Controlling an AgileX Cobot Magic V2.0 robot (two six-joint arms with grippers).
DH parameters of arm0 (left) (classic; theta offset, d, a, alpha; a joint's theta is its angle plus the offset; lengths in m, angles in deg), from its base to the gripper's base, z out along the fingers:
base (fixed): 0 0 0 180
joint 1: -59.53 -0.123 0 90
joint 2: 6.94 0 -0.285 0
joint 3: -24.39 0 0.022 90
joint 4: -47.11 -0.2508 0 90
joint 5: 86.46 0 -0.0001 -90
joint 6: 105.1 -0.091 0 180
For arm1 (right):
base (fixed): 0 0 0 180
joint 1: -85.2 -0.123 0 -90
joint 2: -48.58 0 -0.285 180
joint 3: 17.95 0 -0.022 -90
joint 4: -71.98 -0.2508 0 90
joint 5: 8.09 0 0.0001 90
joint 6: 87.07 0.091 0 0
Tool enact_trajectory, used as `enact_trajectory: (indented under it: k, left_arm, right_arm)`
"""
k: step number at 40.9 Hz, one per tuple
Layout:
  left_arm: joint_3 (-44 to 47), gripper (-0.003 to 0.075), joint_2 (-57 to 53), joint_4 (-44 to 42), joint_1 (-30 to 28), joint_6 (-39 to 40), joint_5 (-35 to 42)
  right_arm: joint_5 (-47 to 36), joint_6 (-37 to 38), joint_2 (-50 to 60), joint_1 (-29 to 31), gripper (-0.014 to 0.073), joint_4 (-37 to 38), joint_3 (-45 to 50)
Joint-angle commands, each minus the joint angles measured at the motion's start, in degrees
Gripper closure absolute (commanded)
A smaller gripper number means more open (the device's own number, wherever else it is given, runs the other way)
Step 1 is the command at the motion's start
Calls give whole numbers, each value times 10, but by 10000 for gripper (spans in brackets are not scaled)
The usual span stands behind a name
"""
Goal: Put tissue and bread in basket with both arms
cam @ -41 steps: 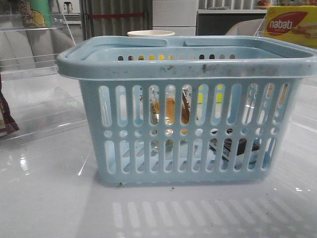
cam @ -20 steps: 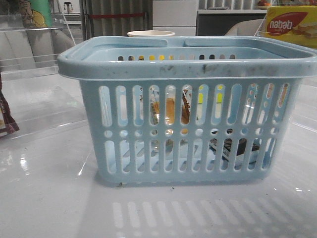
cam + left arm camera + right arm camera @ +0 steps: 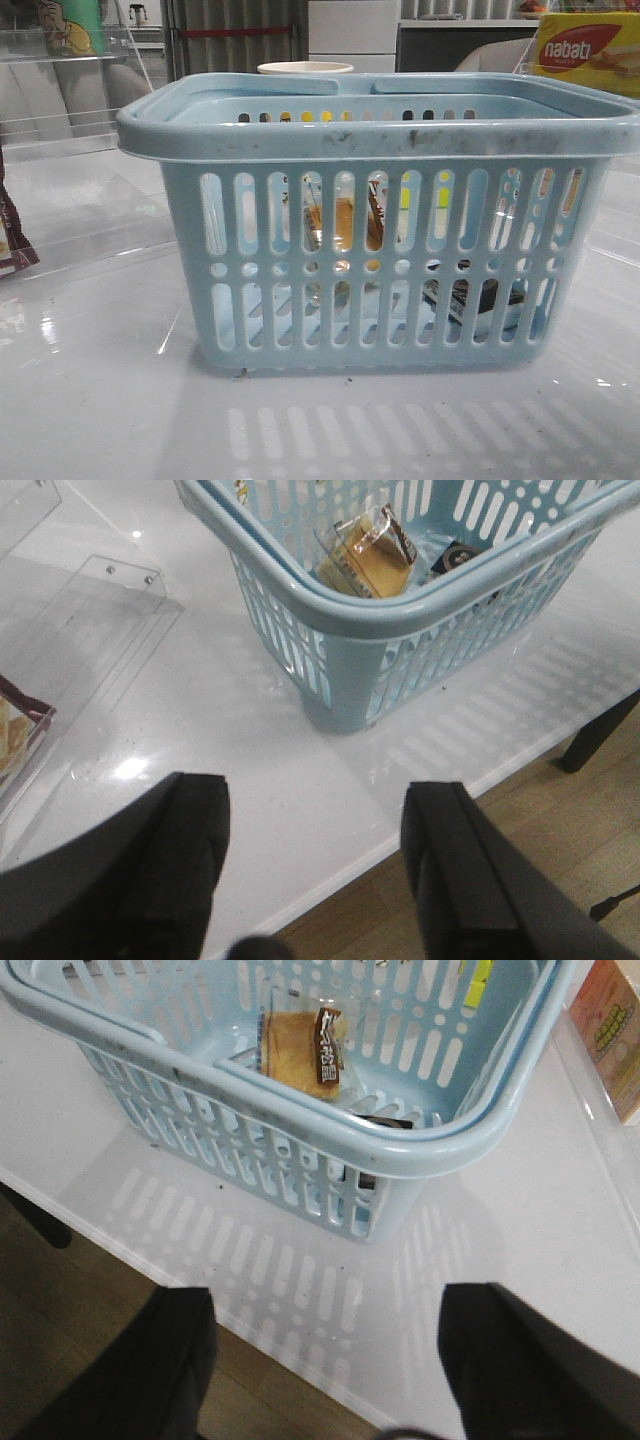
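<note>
Both grippers, left gripper (image 3: 315, 865) and right gripper (image 3: 325, 1365), stand wide open and empty, outside the basket (image 3: 380, 135). Ahead of their jaws, bread (image 3: 300, 1045) and tissue (image 3: 455, 555) lie inside; nothing remains to fetch.

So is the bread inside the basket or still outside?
Inside. The bread lies on the floor of the basket, within its blue walls; the left wrist view also shows it there.
</note>
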Motion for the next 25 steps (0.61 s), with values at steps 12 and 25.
enact_trajectory:
  k: [12,25]
  left_arm:
    - [23,312,-10,2,4,9,50]
    - [23,568,-10,2,4,9,52]
  right_arm:
    - [-3,-5,-2,0,144,39,-15]
    - [-1,-5,-2,0,487,39,-15]
